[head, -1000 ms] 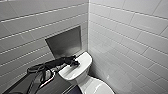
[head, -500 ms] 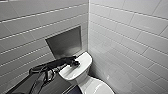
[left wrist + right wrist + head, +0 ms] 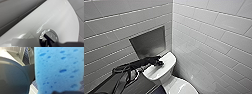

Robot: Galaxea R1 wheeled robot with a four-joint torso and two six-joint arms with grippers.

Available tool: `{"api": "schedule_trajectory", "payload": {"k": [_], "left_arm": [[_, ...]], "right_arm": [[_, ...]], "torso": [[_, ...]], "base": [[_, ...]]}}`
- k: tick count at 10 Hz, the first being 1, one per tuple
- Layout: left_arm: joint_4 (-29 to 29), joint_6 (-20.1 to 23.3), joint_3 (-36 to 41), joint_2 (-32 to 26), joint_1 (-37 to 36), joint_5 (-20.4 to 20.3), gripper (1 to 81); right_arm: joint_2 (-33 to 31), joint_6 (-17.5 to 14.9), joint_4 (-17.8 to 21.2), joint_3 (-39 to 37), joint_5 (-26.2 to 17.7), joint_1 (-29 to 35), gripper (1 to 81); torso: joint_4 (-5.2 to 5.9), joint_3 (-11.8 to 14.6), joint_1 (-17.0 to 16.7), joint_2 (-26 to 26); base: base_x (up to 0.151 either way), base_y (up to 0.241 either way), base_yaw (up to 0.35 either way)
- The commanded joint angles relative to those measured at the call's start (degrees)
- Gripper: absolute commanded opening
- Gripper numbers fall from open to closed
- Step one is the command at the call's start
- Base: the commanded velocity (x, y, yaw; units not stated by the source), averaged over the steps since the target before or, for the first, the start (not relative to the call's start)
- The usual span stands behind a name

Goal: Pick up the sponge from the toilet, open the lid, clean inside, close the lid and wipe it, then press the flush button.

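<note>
The white toilet (image 3: 166,75) stands in the corner, its oval lid (image 3: 181,87) lying down over the bowl. My left gripper (image 3: 158,62) reaches onto the flat tank top, shut. Its dark tip (image 3: 46,37) rests on the round chrome flush button (image 3: 51,35), set into the glossy white tank cover (image 3: 56,16). The blue sponge (image 3: 58,69) looms large and porous in the right wrist view, with my right gripper (image 3: 60,92) shut on it at its lower edge.
Grey tiled walls close in behind and to the right of the toilet. A brushed metal panel (image 3: 149,42) is set into the wall just behind the tank. My left arm's dark links and cables (image 3: 125,72) cross the lower left.
</note>
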Motion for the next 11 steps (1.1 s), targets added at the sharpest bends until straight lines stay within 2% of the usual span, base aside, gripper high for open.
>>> {"api": "schedule_trajectory", "payload": {"k": [1,6,8,10,11], "left_arm": [[-5.1,-0.1,10.9,-5.9,-13.5,2.7,1.0],[-6.5,-1.7,30.9,-20.2,-14.3,2.4,1.0],[-5.9,-1.7,43.1,-28.7,-11.4,2.3,1.0],[-5.7,-1.4,51.3,-35.0,-5.7,2.1,1.0],[-3.5,-1.4,55.3,-37.7,-2.0,0.7,1.0]], "right_arm": [[-0.5,-0.1,0.6,1.2,-4.9,-0.4,1.0],[-0.3,-0.1,0.6,1.0,-4.9,-0.2,1.0],[-0.3,-0.1,0.6,0.5,-4.9,-0.2,1.0],[-0.3,0.0,0.6,0.7,-4.8,-0.1,1.0],[-0.3,-0.1,0.6,0.6,-4.8,0.0,1.0]], "torso": [[0.0,0.0,0.0,0.0],[0.0,0.0,0.0,0.0],[0.0,0.0,0.0,0.0],[0.0,0.0,0.0,0.0],[0.0,0.0,0.0,0.0]], "base": [[0.0,0.0,0.0],[0.0,0.0,0.0],[0.0,0.0,0.0],[0.0,0.0,0.0],[0.0,0.0,0.0]]}}
